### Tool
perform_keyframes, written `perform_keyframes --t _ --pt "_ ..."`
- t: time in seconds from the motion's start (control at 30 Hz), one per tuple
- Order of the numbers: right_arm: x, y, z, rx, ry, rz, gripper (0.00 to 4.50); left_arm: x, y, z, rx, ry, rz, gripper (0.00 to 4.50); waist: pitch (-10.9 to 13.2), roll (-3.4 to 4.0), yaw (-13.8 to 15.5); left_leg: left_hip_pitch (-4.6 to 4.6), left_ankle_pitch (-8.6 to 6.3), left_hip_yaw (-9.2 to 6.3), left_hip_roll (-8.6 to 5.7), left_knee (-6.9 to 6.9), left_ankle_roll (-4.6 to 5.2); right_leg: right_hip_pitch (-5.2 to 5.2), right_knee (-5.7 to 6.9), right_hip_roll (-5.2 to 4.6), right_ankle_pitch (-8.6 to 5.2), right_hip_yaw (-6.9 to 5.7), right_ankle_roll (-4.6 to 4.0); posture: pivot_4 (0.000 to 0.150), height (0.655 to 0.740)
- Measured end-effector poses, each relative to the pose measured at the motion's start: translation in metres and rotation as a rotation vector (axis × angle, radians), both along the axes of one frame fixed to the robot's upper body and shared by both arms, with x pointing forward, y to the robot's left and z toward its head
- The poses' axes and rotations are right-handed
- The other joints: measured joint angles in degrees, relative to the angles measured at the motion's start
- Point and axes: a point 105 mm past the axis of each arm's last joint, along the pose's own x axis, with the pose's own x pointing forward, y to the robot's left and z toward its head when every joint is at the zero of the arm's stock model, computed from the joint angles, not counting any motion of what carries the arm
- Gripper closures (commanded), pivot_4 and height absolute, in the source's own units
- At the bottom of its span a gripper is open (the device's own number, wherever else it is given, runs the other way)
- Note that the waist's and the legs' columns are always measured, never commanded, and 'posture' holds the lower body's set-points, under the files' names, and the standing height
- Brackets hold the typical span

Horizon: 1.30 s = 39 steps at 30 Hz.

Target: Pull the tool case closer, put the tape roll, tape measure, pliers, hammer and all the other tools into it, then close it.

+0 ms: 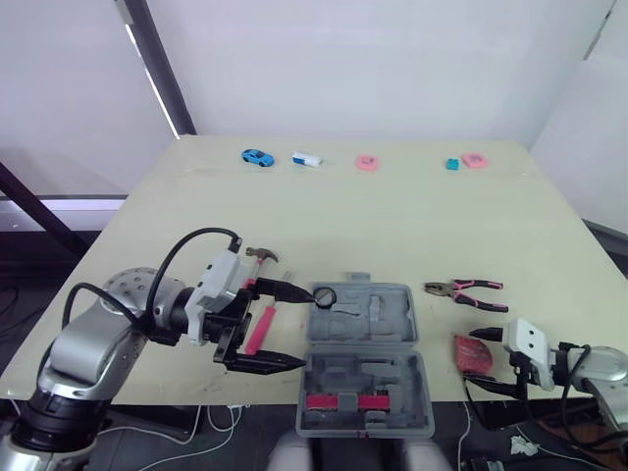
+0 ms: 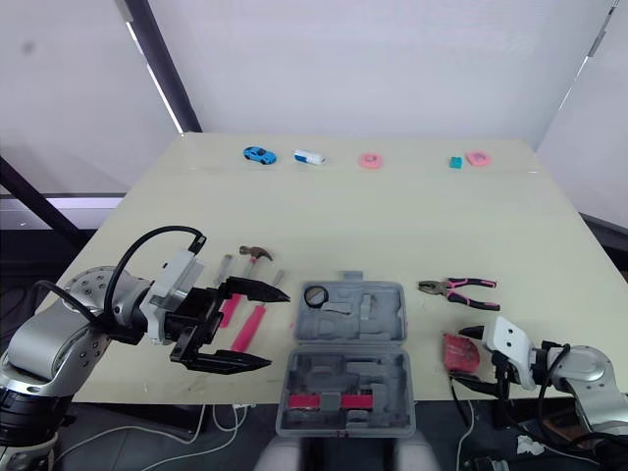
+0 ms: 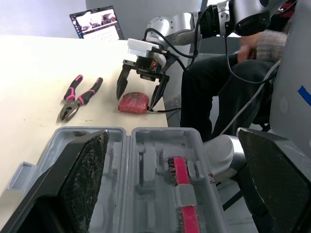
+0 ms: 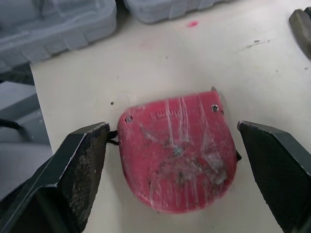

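Your left gripper (image 1: 287, 327), at lower left of the head view, gapes wide and empty just beside the open tool case (image 1: 392, 397). At lower right, your right gripper (image 4: 172, 127) is spread wide around the red tape measure (image 1: 474, 353), not clamping it.

hammer (image 1: 261, 254) handle hidden behind left gripper (image 1: 308, 330)

Silver arms (image 1: 83, 343), black cables (image 1: 201, 233), white wrist blocks (image 1: 224, 278), black, apparently scuffed fingers (image 1: 257, 363).
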Motion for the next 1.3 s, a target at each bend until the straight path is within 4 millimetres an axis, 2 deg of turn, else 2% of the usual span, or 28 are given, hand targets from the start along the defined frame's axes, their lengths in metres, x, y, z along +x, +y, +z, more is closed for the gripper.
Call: perform_keyframes --t 0.07,0.17,0.2,0.23,0.5,0.67,0.8,0.97,1.1,1.23,1.3 --pt "0.0 0.001 0.0 -0.005 0.004 0.003 0.07 0.0 0.0 0.0 0.0 -0.001 0.0 0.0 0.0 0.0 0.0 0.0 0.0 0.01 0.0 0.0 0.0 0.0 0.0 0.0 0.0 0.01 0.0 0.15 0.7395" --pt "0.0 0.005 0.0 -0.009 0.008 0.01 0.83 0.001 0.001 0.0 -0.002 0.003 0.005 0.0 0.0 0.0 0.0 0.0 0.0 0.01 0.0 0.0 0.0 0.0 0.0 0.0 0.0 0.01 0.0 0.15 0.7395" --pt "0.0 0.006 0.001 -0.01 0.005 0.011 1.36 0.001 0.001 0.0 -0.002 0.003 0.004 0.0 0.0 0.0 0.0 0.0 0.0 0.01 0.0 0.0 0.0 0.0 -0.01 0.0 0.0 0.0 0.0 0.15 0.7395" --pt "0.001 0.006 0.001 -0.011 0.003 0.011 1.63 0.001 0.001 0.0 -0.002 0.002 0.004 0.0 0.0 0.0 0.0 0.0 0.0 0.01 0.0 0.0 0.0 0.0 -0.01 0.0 0.0 0.01 0.0 0.15 0.7395" --pt "-0.002 0.002 0.002 -0.032 0.009 0.002 1.63 0.001 0.001 0.0 -0.003 -0.002 0.004 0.0 0.0 0.0 0.0 -0.01 0.0 0.01 0.0 0.0 0.0 0.0 -0.01 0.0 0.0 0.01 0.0 0.15 0.7395" --pt "0.0 -0.001 0.017 -0.077 -0.012 0.027 1.63 0.001 0.001 0.0 -0.008 -0.009 0.004 0.0 0.0 0.02 -0.1 0.01 0.0 0.03 0.0 0.01 0.0 0.0 0.01 0.0 0.0 0.02 0.01 0.15 0.7395" --pt "0.007 0.006 0.039 -0.121 -0.021 0.063 1.63 0.002 -0.001 -0.002 -0.025 -0.005 0.016 0.0 0.0 0.02 -0.2 0.03 0.0 0.03 0.01 0.02 0.0 -0.01 0.03 0.0 0.0 0.02 0.01 0.15 0.7395" --pt "0.03 0.028 0.07 -0.189 -0.051 0.109 1.63 0.003 0.002 -0.008 -0.038 0.016 0.072 0.0 0.0 0.03 -0.1 0.01 0.0 -0.01 0.02 0.01 0.0 -0.02 0.02 0.01 0.01 -0.01 -0.02 0.15 0.7395" --pt "0.042 0.043 0.078 -0.26 -0.042 0.154 1.63 0.007 0.007 -0.007 -0.057 0.009 0.137 0.0 0.0 0.03 0.1 -0.07 0.0 0.02 0.01 0.01 0.0 -0.06 -0.03 -0.01 0.08 -0.01 -0.13 0.15 0.7395" --pt "0.063 0.055 0.091 -0.367 -0.051 0.19 1.63 0.008 0.013 -0.007 -0.069 0.005 0.212 0.0 0.0 0.03 -0.1 -0.06 0.0 0.04 0.02 0.0 0.0 -0.08 -0.04 -0.01 0.08 -0.01 -0.15 0.15 0.7395" --pt "0.07 0.067 0.094 -0.382 -0.053 0.219 1.63 0.008 0.016 -0.009 -0.071 0.006 0.25 0.0 0.0 0.03 -0.4 -0.04 0.0 0.04 0.04 -0.03 0.0 -0.11 -0.01 0.0 0.08 -0.01 -0.15 0.15 0.7395"
